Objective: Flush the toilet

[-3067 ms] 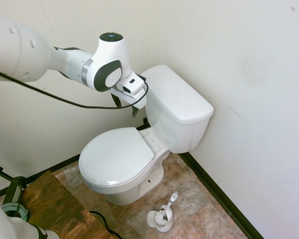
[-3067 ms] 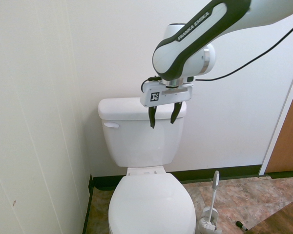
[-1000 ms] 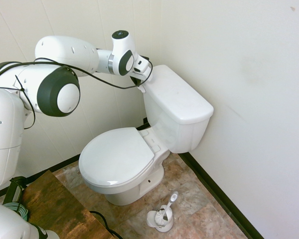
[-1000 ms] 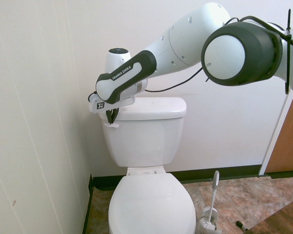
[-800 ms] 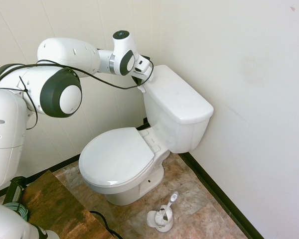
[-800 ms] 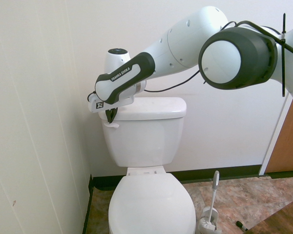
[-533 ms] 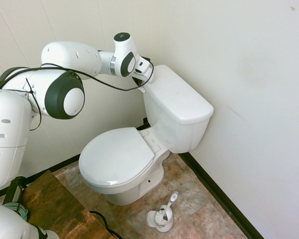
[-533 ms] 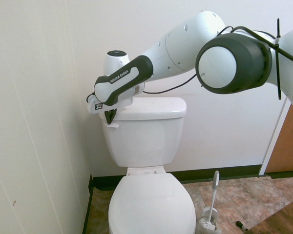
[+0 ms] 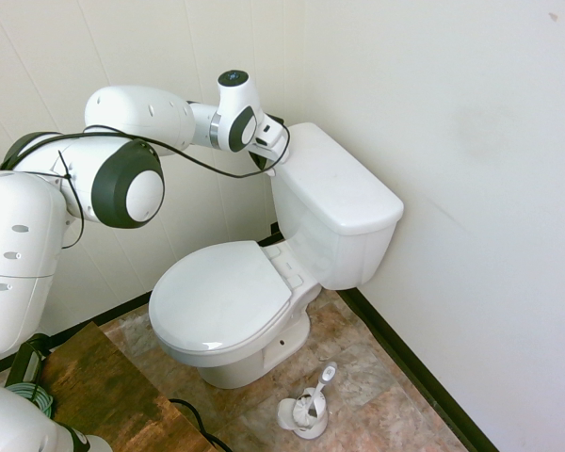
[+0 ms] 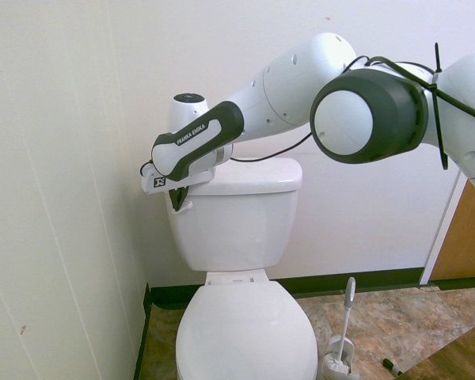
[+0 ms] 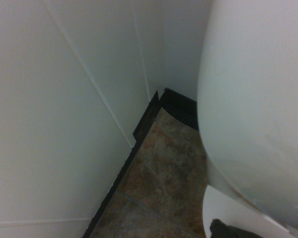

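Gripper [image 10: 176, 208] sank lower at flush lever [image 10: 188, 206], 2 jaws clenched together, empty. Toilet [image 10: 233, 233] press seemed underway; flush unconfirmed, lever release remained.

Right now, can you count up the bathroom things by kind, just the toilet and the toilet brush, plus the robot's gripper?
Toilet: 1
Toilet brush, in its holder: 1
Gripper: 1
Total: 3
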`<action>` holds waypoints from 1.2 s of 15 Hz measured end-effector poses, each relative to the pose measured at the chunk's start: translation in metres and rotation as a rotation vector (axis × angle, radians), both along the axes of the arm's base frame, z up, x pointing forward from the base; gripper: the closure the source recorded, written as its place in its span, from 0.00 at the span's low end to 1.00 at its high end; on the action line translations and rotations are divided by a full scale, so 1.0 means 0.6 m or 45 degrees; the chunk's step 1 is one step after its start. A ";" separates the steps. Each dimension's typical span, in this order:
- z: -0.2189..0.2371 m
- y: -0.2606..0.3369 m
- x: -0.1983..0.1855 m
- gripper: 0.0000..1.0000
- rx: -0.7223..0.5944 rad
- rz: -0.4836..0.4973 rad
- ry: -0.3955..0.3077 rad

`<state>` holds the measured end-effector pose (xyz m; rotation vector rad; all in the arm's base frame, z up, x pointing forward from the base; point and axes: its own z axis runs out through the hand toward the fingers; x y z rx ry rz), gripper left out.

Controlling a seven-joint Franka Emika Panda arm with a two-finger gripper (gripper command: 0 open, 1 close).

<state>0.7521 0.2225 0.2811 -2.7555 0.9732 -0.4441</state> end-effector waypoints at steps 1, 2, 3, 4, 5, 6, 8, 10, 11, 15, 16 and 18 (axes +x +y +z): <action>0.000 -0.001 0.000 1.00 0.003 -0.003 0.001; 0.001 -0.001 0.000 1.00 0.005 -0.004 0.000; 0.004 -0.002 0.001 1.00 0.004 -0.005 -0.003; 0.011 -0.004 0.001 1.00 0.002 -0.007 -0.005; 0.023 -0.007 0.001 1.00 -0.002 -0.010 -0.002; 0.038 -0.009 -0.002 1.00 -0.005 -0.012 0.000; 0.066 -0.010 -0.018 1.00 -0.010 -0.006 0.023; 0.091 -0.002 -0.050 1.00 -0.004 0.016 0.055; 0.105 -0.001 -0.068 1.00 -0.003 0.022 0.065; 0.159 -0.040 -0.135 1.00 -0.008 0.003 0.093; 0.161 -0.049 -0.153 1.00 -0.011 0.000 0.104; 0.151 -0.064 -0.192 1.00 -0.013 -0.002 0.127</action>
